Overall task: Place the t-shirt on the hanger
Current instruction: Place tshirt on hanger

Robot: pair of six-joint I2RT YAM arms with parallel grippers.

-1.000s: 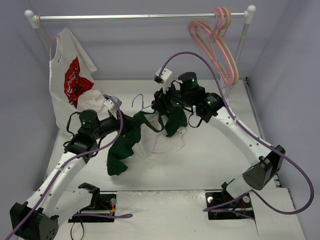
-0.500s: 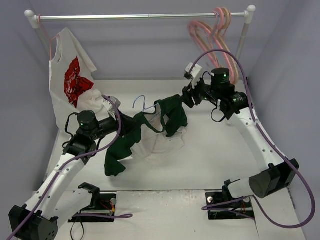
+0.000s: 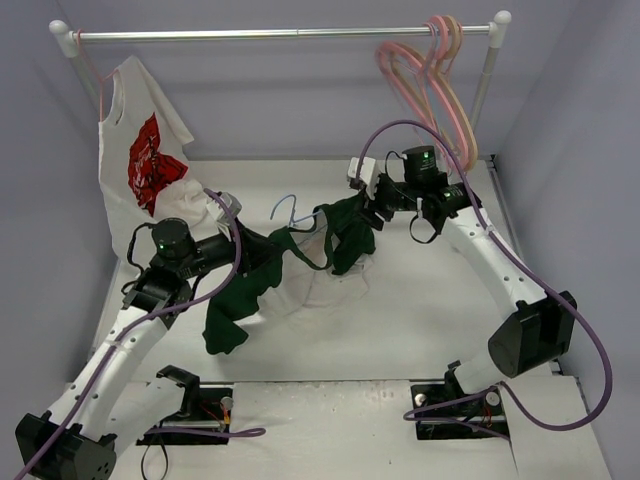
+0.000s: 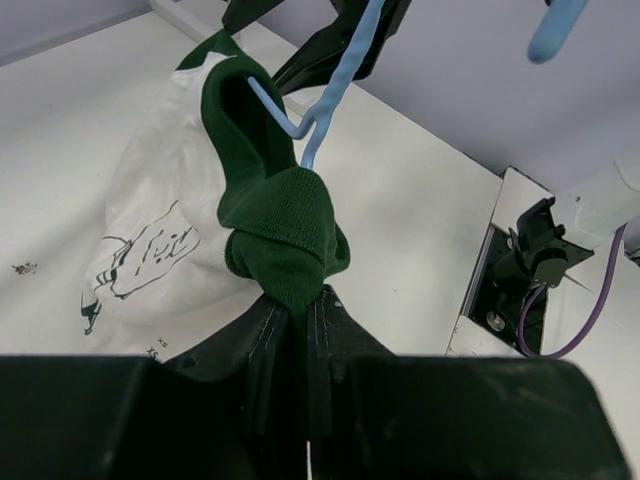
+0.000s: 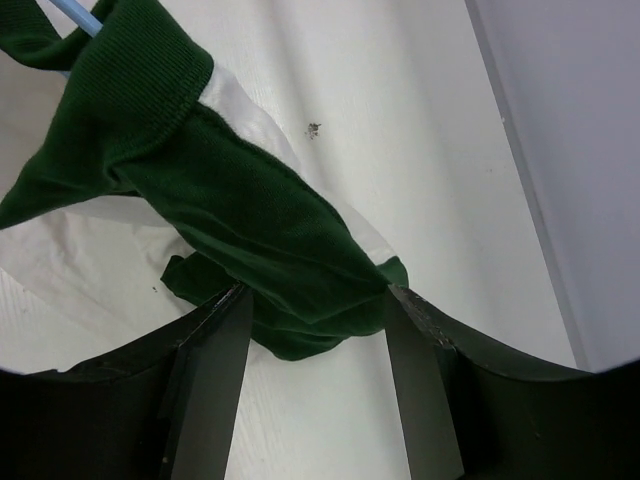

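We see the left gripper (image 4: pixel 296 312) pinching the t-shirt (image 4: pixel 280 215); the hanger (image 4: pixel 335 90) lies at 1 o'clock. The right gripper (image 5: pixel 315 300) gapes, unclamped.

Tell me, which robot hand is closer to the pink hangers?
Right. The right gripper is by the t-shirt's green sleeve, just below and left of the pink hangers on the rail. The left gripper clamps green cloth much farther left.
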